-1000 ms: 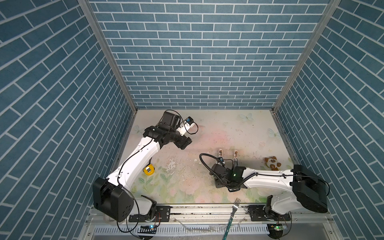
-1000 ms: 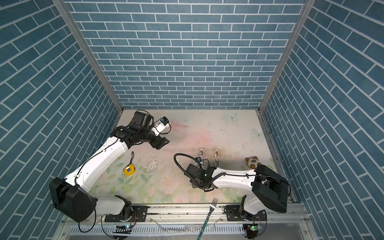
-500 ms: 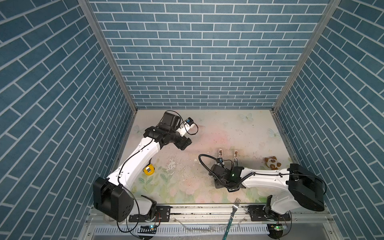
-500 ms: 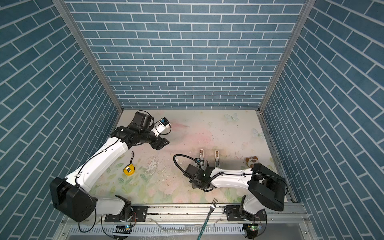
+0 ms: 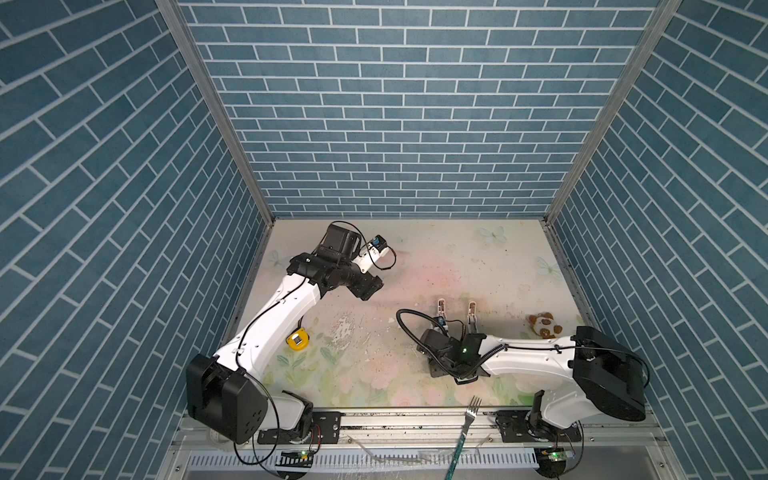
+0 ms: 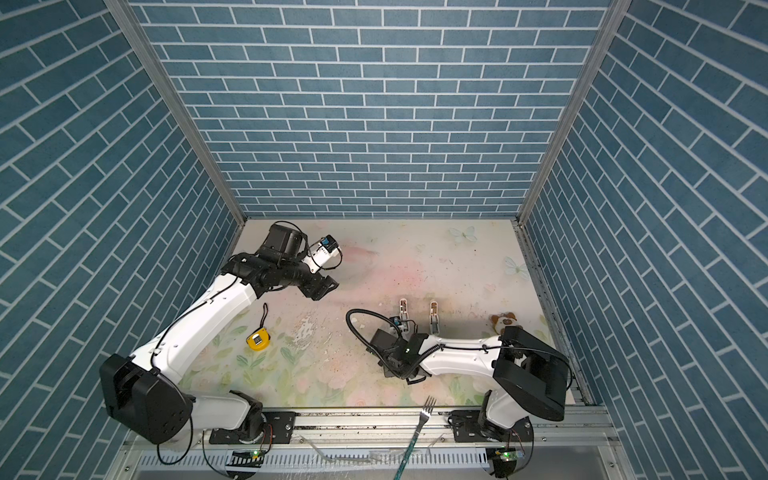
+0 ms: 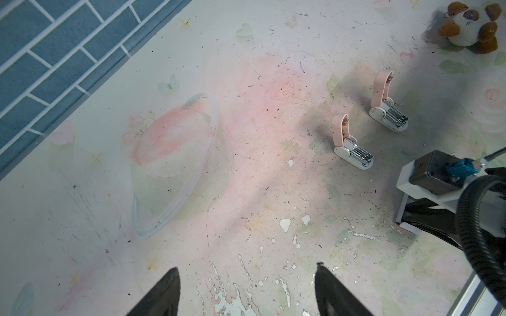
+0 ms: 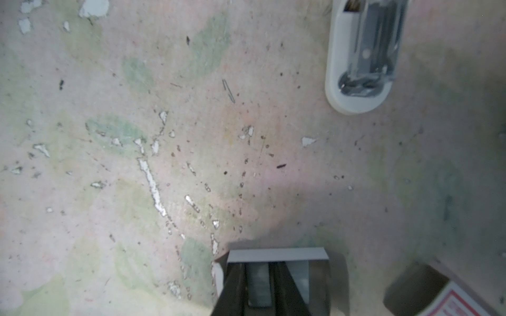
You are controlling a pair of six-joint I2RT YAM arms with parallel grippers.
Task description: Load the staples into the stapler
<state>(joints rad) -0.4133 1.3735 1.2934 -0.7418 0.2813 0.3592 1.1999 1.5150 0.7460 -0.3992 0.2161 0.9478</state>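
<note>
Two pink staplers with white bases stand hinged open side by side (image 5: pixel 439 309) (image 5: pixel 471 311), seen also in the left wrist view (image 7: pixel 353 147) (image 7: pixel 388 112). Just in front of them my right gripper (image 8: pixel 258 269) reaches down into a pale tray (image 8: pixel 276 254), its dark fingers part open around a grey strip of staples (image 8: pixel 258 287). One stapler base (image 8: pixel 361 54) lies a short way beyond the tray. In both top views the right wrist hides these fingers. My left gripper (image 7: pixel 246 273) hangs open and empty above the mat, to the back left (image 5: pixel 368 286).
A white-and-red labelled box (image 8: pixel 460 303) lies beside the tray. A yellow tape measure (image 5: pixel 298 340) sits at the left, a small plush toy (image 5: pixel 544 326) at the right. A fork (image 5: pixel 467 419) rests over the front rail. Blue brick walls close three sides.
The right arm's elbow has shifted slightly to the left. Both grippers stay where they were.
</note>
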